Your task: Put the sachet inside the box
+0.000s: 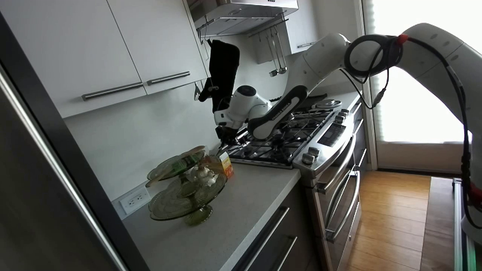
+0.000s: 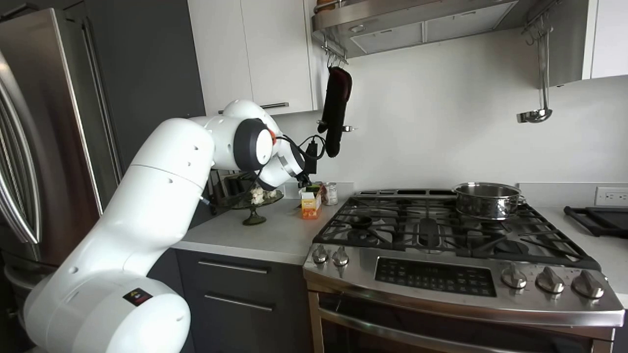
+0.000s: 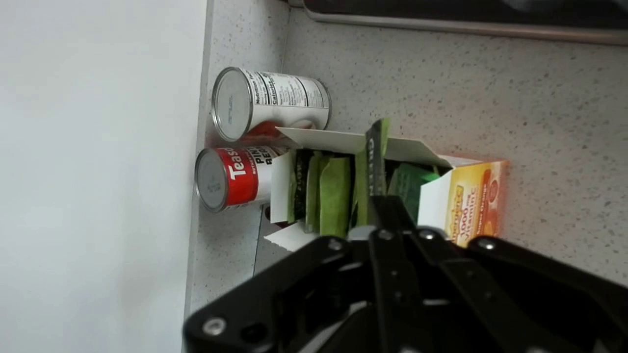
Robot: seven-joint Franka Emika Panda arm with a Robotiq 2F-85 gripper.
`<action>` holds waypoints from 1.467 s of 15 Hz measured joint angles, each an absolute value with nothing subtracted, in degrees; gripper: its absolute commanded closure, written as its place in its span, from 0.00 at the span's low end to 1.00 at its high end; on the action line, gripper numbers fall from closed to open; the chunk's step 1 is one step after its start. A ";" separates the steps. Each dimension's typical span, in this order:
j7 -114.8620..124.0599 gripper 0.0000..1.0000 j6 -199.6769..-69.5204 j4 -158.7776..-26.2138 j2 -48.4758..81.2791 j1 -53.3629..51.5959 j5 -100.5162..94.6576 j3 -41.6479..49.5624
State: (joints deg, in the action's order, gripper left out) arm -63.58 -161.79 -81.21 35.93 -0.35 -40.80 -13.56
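Note:
The box (image 3: 478, 193) is a small open carton, white and orange, on the counter. It also shows in both exterior views (image 1: 227, 165) (image 2: 310, 208). Its flaps stand open, and several green sachets (image 3: 336, 189) stand in it. My gripper (image 3: 387, 200) is over the box opening, fingertips together. It appears shut on one dark and green sachet (image 3: 375, 159), which shows nearly edge-on and rises above the others. The fingers hide that sachet's lower end, so I cannot tell how deep it reaches. In the exterior views the gripper (image 1: 224, 141) (image 2: 305, 182) is pointed down.
Two cans (image 3: 289, 100) (image 3: 240, 174) stand beside the box, near the wall (image 3: 98, 171). A green glass cake stand (image 1: 169, 207) with garlic is close by. The stove (image 2: 429, 230) with a steel pot (image 2: 486, 203) adjoins the counter. A dark mitt (image 1: 224, 67) hangs above the wrist.

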 measured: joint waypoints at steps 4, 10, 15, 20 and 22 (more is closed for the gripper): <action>-65.06 1.00 -161.79 -81.16 35.89 -1.14 -38.52 -12.39; -68.97 1.00 -161.79 -81.16 35.89 -2.81 -34.33 -12.39; -72.34 0.59 -161.65 -81.15 35.89 -3.63 -31.72 -12.09; -74.31 0.22 -161.65 -80.82 35.77 -4.63 -31.43 -10.72; -74.39 0.07 -161.65 -80.74 35.36 -4.90 -31.09 -10.60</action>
State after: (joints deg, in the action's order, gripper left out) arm -74.39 -161.65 -80.74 35.36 -4.90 -31.09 -10.60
